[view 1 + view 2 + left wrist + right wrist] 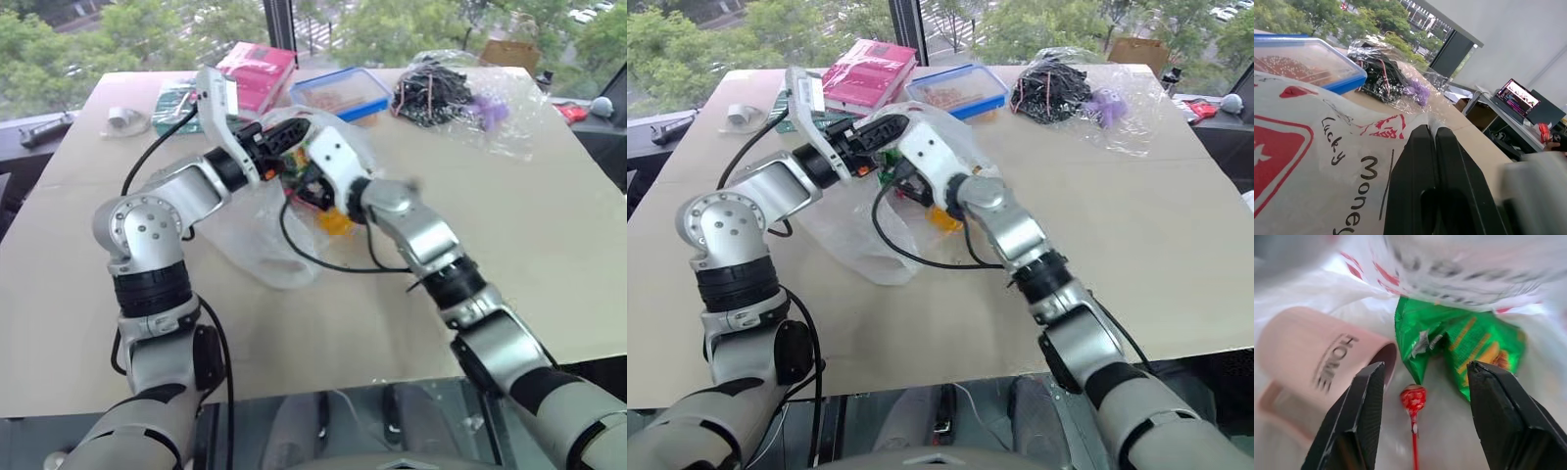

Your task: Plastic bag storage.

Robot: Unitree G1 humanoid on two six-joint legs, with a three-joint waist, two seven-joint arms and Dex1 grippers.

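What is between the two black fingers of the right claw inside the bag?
In the right wrist view, a red lollipop on a red stick lies between the right claw's open fingers, inside the thin white plastic bag.

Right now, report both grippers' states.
Left gripper: shut on the plastic bag.
Right gripper: open, holding nothing, pointing into the bag at a red lollipop.

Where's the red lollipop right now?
In the right wrist view, the red lollipop lies inside the plastic bag, between the pink mug and green packet.
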